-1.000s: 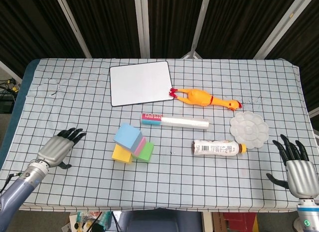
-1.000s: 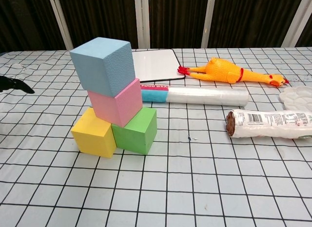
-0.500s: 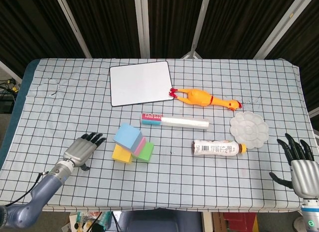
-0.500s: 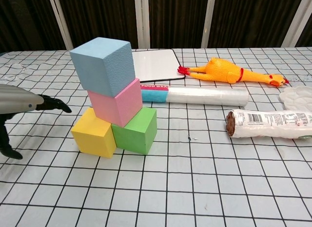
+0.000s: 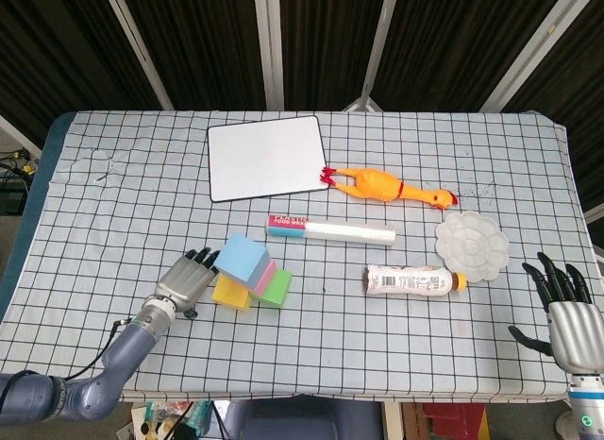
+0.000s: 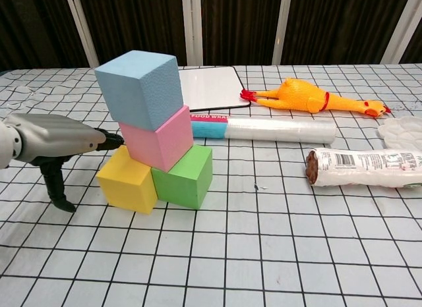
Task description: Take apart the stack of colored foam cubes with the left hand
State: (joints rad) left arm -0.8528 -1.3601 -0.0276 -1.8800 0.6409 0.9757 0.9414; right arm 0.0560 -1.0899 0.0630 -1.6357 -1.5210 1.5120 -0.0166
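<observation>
Foam cubes, 4 in all, stood stacked near the table's front left: a blue foam cube (image 6: 138, 84) topped a pink foam cube (image 6: 158, 139), resting on yellow (image 6: 127, 180) and green (image 6: 184, 178) cubes. The left hand (image 6: 49, 139) hung empty, fingers extended and touching the pink cube's side. Pushing there risked toppling the tower. The right hand (image 5: 564, 312) rested open, well apart.

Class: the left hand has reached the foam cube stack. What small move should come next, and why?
Probably move the left hand to the right and push the stack with open fingers. The stack is to be taken apart, and the fingertips are at pink-cube height with nothing gripped.
</observation>
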